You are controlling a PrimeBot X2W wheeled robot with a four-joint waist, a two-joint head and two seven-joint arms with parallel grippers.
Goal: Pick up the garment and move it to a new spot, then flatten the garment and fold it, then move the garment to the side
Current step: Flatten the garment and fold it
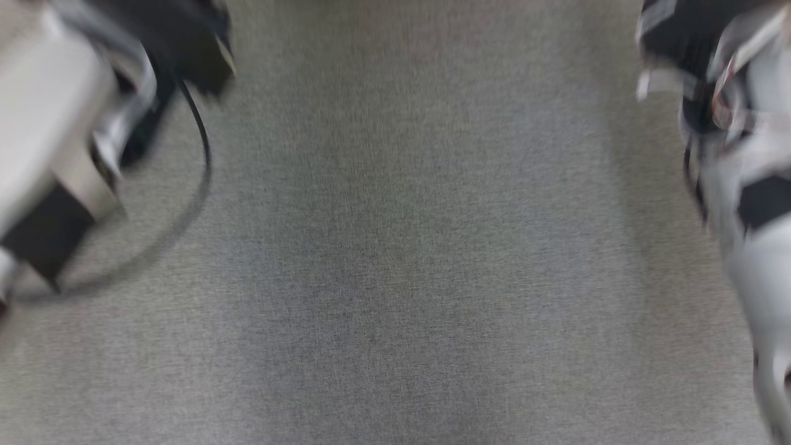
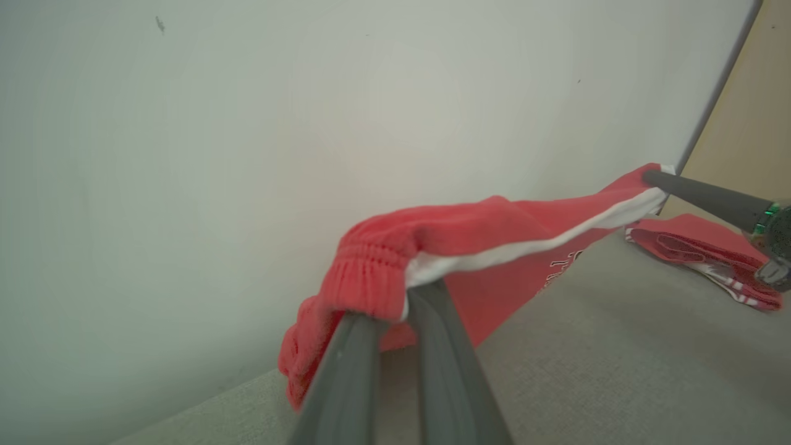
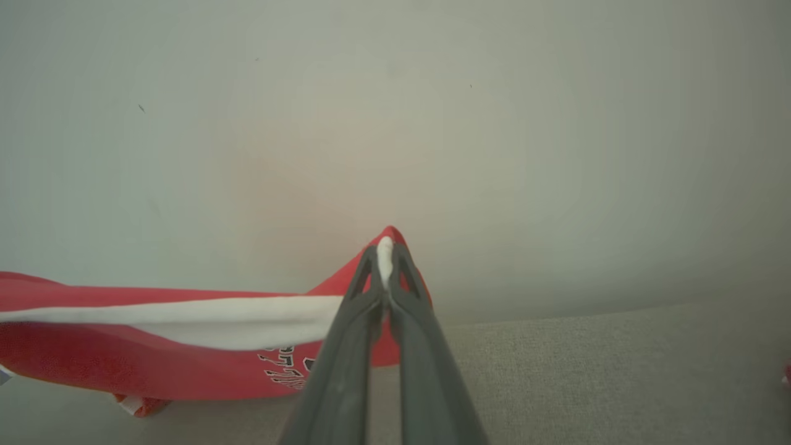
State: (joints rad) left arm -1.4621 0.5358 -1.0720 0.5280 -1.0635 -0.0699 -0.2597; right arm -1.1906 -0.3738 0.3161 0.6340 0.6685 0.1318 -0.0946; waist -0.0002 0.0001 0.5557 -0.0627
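Note:
The garment is red with a white side stripe, a ribbed waistband and dark lettering. It hangs stretched between both grippers above the grey fabric surface. My left gripper is shut on the ribbed waistband end. In the right wrist view my right gripper is shut on the white-striped corner, and the garment trails off to the left. The right gripper also reaches into the left wrist view from the right, pinching the far corner. The lower part of the cloth hangs clear of the surface.
A pale wall stands close behind the garment. More red cloth with white trim lies on the surface at the right; I cannot tell if it is the same garment. The blurred head view shows grey surface between my two forearms.

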